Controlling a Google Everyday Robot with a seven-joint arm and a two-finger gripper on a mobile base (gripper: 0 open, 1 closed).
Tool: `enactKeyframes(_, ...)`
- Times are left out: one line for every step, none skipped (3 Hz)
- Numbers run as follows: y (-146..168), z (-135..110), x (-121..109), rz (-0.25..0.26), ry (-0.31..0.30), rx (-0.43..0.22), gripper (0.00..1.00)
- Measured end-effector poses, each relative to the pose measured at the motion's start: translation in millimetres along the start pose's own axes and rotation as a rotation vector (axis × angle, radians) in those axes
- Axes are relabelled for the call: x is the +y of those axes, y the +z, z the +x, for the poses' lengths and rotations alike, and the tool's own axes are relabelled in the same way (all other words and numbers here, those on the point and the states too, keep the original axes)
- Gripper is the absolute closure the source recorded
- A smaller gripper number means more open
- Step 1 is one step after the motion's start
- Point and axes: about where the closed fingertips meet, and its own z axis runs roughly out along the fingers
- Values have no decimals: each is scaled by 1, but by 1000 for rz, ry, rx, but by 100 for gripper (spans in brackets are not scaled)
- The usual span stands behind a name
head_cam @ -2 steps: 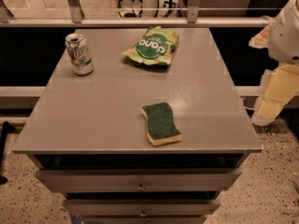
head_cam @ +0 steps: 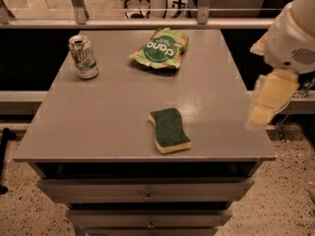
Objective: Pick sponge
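The sponge (head_cam: 169, 130) lies flat on the grey cabinet top (head_cam: 98, 122), near the front edge and a little right of centre. Its dark green scouring side faces up over pale yellow foam. My gripper (head_cam: 261, 113), pale yellow under a white arm (head_cam: 290, 38), hangs at the table's right edge. It is to the right of the sponge and apart from it, holding nothing that I can see.
A crinkled green snack bag (head_cam: 160, 48) lies at the back centre. A soda can (head_cam: 84, 57) stands upright at the back left. Drawers (head_cam: 147, 190) sit below the top. A railing (head_cam: 147, 21) runs behind the table.
The arm and gripper have moved a little to the left, closer over the table's right edge. The sponge, bag and can have not moved.
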Motion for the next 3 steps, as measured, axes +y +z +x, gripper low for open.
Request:
enactKeyframes(47, -63, 12, -66, 108, -38, 0)
enactKeyframes(73, -100, 24, -100, 228, -53, 0)
enactKeyframes(92, -117, 35, -92, 369, -57, 0)
